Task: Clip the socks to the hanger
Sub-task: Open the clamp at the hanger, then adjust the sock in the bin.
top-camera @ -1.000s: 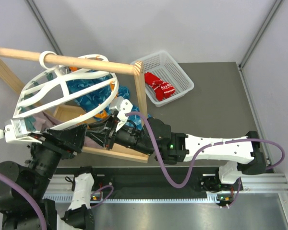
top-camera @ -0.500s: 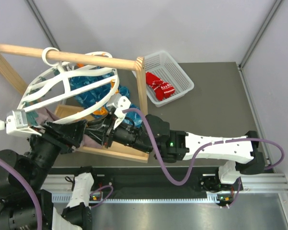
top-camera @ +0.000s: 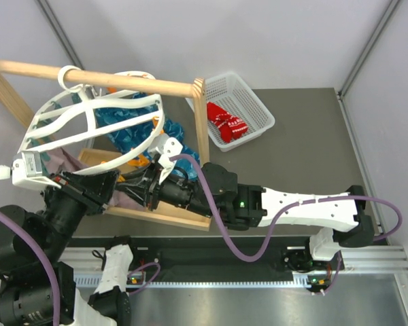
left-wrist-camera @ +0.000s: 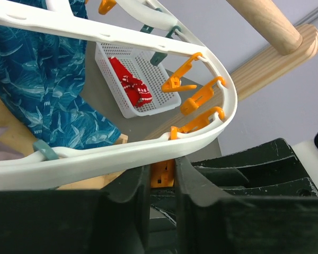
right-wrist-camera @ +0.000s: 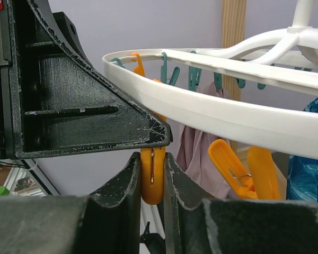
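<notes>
White plastic oval hanger with cross bars, hooked over a round wooden rail of a timber stand. Frame tilted, orange clips spaced round the rim. Teal-blue patterned cloth hanging under and behind the frame. Mauve-grey cloth further round, seen past the rim from the right wrist, with teal clips above it.

Left gripper: closed hard on an orange plastic clip just under the near rim. Black fingers pressed to it on both sides. Three more orange clips strung along the curved end of the rim, beyond the grip.

Right gripper: drawn in almost fully, pinching a hanging orange clip directly below the white rim. Black body of the other gripper close at upper left in that view. Cannot tell whether this is the same clip as the one in the left grip or its neighbour.

From the top view: both arms reaching to the same lower-right stretch of the rim, above the wooden base of the stand.

Small bright red socks with white patterning: lying bunched in a white mesh basket on the dark grey tabletop. Basket just right of the stand's upright post. Socks well apart from both grippers, not on the hanger, none clipped.
</notes>
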